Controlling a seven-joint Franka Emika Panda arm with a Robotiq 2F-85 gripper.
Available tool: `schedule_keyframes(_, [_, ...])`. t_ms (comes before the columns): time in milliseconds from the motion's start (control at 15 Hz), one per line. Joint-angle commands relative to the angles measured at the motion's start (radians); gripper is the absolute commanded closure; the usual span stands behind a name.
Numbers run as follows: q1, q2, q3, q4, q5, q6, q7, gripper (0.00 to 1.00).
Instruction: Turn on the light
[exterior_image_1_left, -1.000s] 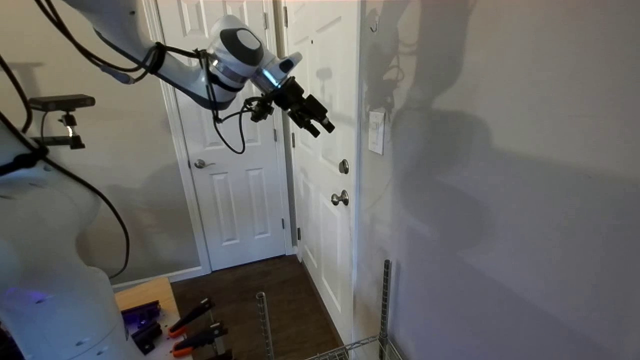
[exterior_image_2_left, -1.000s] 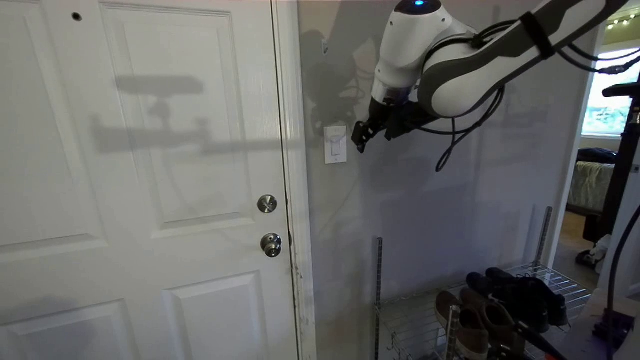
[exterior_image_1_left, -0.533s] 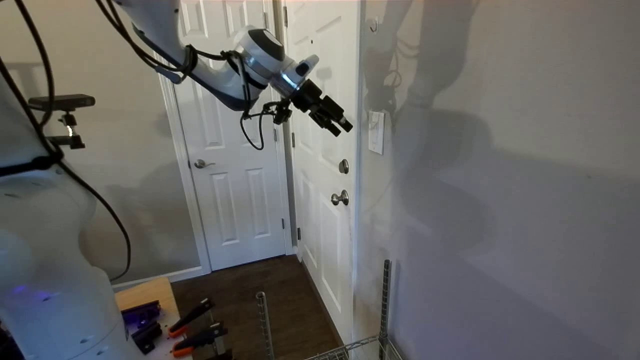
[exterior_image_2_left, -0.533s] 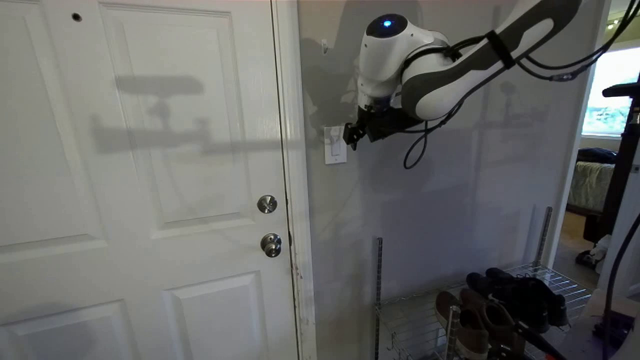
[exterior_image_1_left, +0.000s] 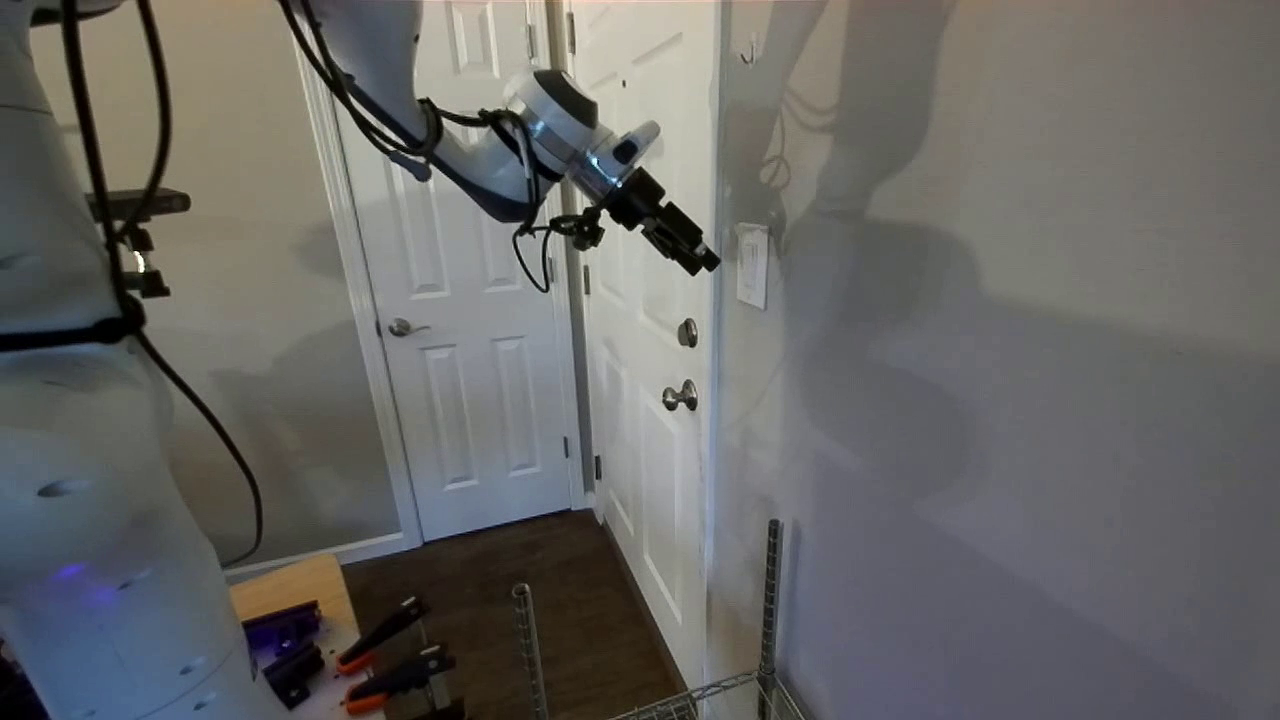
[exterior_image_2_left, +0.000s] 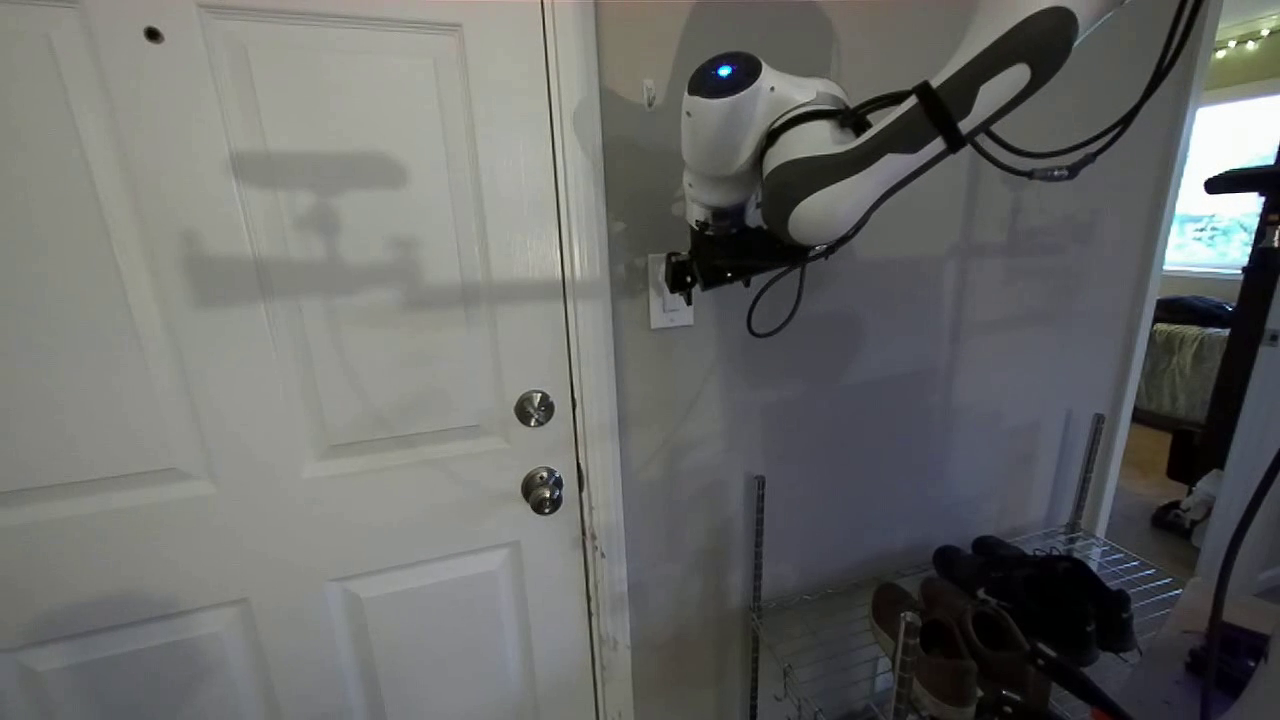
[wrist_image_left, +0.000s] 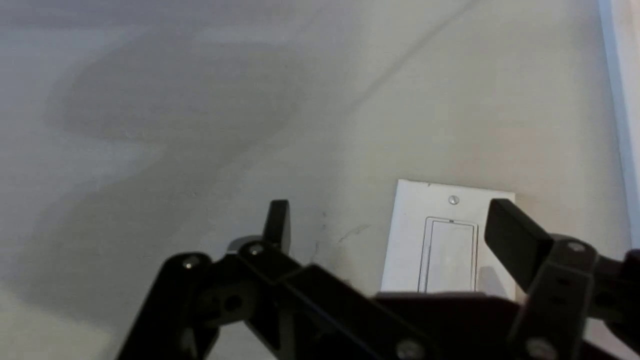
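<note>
The light switch, a white upright wall plate with a flat rocker, shows in both exterior views and in the wrist view. No lamp shows. My gripper is in front of the plate, with a small gap to the wall. In an exterior view the gripper covers the plate's upper right part. In the wrist view the gripper is open and empty. One finger overlaps the plate's right edge; the other is over bare wall to its left. The gripper body hides the plate's lower end in this view.
A white door with a round knob and a deadbolt stands beside the switch. A hook is on the wall above it. A wire rack with shoes stands below. Clamps sit by the robot base.
The arm has moved closer to the switch plate and slightly lower. The gripper now overlaps the plate in an exterior view where it was beside it before. The switch has not visibly changed.
</note>
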Motion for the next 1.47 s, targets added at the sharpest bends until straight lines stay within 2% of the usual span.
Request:
schedule_keyframes(0, [0.055,0.032,-0.055,0.062,-0.039,-0.038,0.088,0.0])
schedule_keyframes(400, [0.089,0.084,-0.105,0.125,-0.104,-0.078,0.183,0.0])
schedule_keyframes(800, [0.108,0.156,-0.136,0.182,-0.127,-0.1,0.21,0.0])
schedule_keyframes(1400, [0.137,0.119,-0.146,0.183,-0.126,-0.105,0.221,0.0])
